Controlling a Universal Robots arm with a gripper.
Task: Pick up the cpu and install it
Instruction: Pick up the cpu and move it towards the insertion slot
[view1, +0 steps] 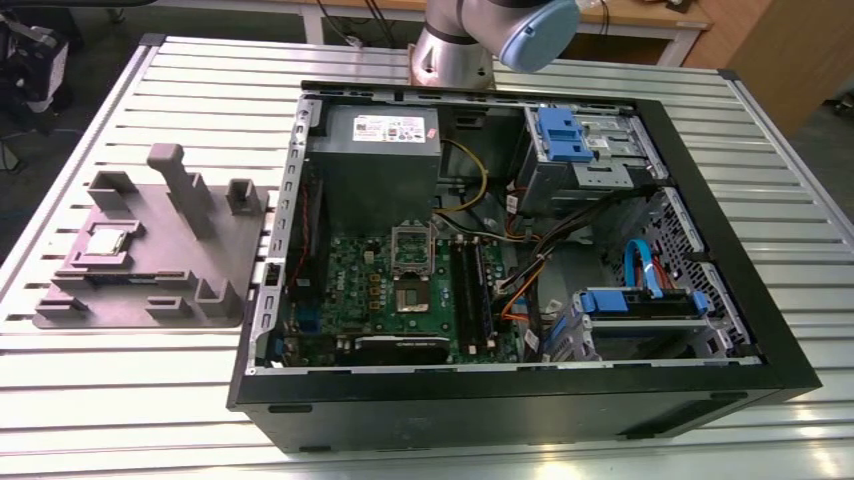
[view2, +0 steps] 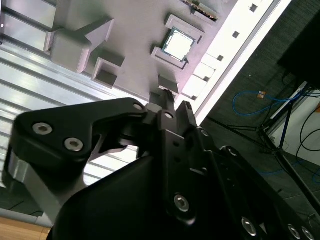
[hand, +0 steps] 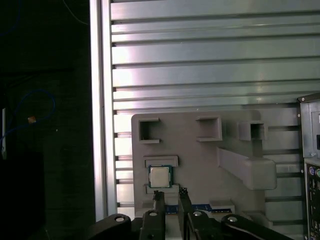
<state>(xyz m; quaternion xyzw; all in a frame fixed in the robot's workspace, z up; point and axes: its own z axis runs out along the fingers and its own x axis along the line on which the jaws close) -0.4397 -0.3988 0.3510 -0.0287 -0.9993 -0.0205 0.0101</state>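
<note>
Silver arm (view1: 447, 55), pale blue joint cap (view1: 541, 30); matte black hand (view2: 176, 103), silver screws (view2: 74, 144).

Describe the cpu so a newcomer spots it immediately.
Start at the open computer case on the slatted table; a grey moulded fixture lies at the exterior view's left of it. The cpu sits in a framed recess there: the one shiny silver square among matte grey blocks.

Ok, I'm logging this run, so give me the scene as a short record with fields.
cpu: lies flat in its recess on the grey tray, not yet picked
hand: open, empty, apart from the cpu, aimed toward it
tray: on the slatted table, at the exterior view's left of the computer case
motherboard: inside the open computer case
</note>
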